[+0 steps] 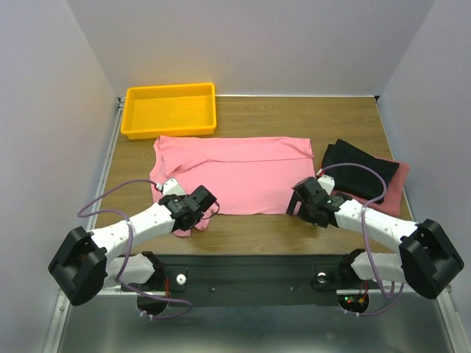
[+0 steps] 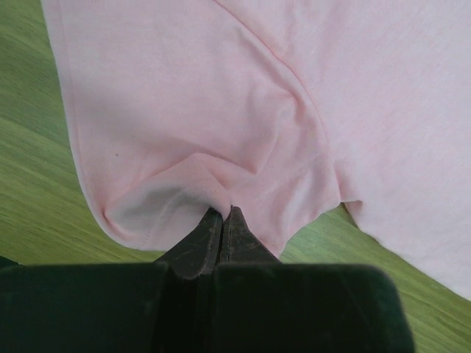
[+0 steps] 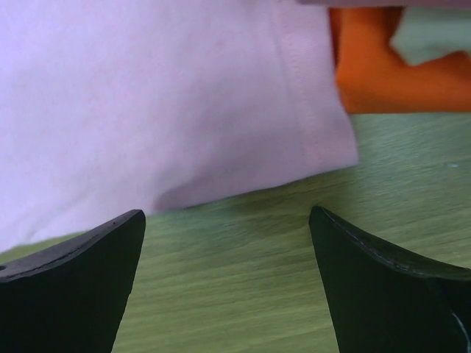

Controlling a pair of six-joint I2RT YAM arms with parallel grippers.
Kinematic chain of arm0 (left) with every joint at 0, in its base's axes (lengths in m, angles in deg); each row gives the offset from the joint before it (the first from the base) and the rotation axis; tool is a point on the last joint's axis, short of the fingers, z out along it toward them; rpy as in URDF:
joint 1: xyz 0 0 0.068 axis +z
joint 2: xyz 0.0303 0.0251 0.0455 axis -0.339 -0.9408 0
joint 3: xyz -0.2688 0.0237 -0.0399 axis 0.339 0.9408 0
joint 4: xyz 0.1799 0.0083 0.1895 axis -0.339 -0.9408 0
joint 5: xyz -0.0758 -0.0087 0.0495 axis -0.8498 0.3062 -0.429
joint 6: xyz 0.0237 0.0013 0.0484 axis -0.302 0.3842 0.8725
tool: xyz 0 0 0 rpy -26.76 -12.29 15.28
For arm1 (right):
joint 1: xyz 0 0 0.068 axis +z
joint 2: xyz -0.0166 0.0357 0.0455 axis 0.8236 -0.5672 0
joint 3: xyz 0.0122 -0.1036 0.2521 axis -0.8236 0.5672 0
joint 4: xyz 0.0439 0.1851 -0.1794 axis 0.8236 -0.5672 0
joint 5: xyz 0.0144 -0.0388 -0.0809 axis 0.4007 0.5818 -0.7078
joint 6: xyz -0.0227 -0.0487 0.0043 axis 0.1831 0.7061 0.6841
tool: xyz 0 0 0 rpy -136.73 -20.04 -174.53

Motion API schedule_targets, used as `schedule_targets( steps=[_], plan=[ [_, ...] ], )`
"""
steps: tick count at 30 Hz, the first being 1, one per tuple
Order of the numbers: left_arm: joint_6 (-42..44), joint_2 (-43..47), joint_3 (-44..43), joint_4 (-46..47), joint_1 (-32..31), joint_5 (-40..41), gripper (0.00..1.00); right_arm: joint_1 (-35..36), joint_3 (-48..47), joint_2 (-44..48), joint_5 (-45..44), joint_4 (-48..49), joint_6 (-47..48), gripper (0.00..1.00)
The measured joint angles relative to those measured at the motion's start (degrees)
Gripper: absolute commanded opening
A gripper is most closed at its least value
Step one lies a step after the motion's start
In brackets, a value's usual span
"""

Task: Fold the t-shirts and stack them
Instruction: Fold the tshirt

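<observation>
A large pink t-shirt lies spread across the middle of the wooden table. My left gripper is shut on the shirt's near left sleeve; in the left wrist view the cloth bunches at the closed fingertips. My right gripper is open and empty at the shirt's near right corner; in the right wrist view the hem lies just beyond the spread fingertips, over bare wood. A folded black shirt lies on a folded pink-red one at the right.
A yellow plastic tray stands at the back left, just beyond the shirt's far edge. Grey walls close in the table on three sides. An orange-red patch shows behind the shirt in the right wrist view.
</observation>
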Motion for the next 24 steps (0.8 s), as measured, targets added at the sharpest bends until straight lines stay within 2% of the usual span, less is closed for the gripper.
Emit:
schedule_targets(
  steps=[6,9,14,16,17,18,22,24],
  plan=[
    [0.3,1.6,0.0,0.0,0.0,1.8,0.00,-1.0,0.8,0.2,-4.5,-0.1,-4.9,0.90],
    [0.7,1.8,0.0,0.1,0.0,2.1,0.00,-1.2,1.0,0.3,-6.3,-0.1,-6.7,0.80],
    [1.1,1.8,0.0,0.1,0.2,2.8,0.00,-1.8,1.3,-0.3,-9.3,0.0,-7.8,0.68],
    [1.2,1.8,0.0,0.2,0.5,2.9,0.00,-1.9,1.3,-1.2,-10.4,0.2,-7.7,0.58],
    [1.3,1.7,0.0,0.3,0.8,3.0,0.00,-1.9,1.2,-1.8,-10.7,0.2,-7.6,0.50],
    [1.4,1.7,0.0,0.5,1.0,3.1,0.00,-1.9,0.9,-2.2,-11.1,0.0,-7.5,0.36],
    [1.9,1.7,0.0,0.9,1.8,3.7,0.00,-1.9,-0.2,-4.3,-12.6,-0.2,-6.4,0.22],
    [2.2,1.7,0.0,0.9,2.1,4.2,0.00,-1.9,-0.6,-4.7,-12.6,0.1,-6.0,0.11]
  ],
)
